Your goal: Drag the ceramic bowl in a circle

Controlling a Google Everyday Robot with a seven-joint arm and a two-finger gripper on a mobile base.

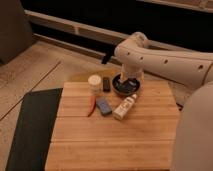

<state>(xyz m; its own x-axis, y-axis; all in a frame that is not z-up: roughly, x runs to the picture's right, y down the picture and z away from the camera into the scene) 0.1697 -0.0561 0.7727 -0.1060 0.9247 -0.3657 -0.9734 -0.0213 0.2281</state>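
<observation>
The ceramic bowl (125,88) is dark and round and sits at the back of the wooden table (115,135), right of the cream cup (94,84). My gripper (128,80) hangs down from the white arm (160,59) and hovers above the bowl at its back part. The arm's wrist hides the far rim of the bowl.
A dark flat block (106,83) lies between cup and bowl. A blue block (104,105), a red-orange thing (91,105) and a white bottle on its side (124,107) lie just in front. A dark mat (31,127) lies on the floor left of the table.
</observation>
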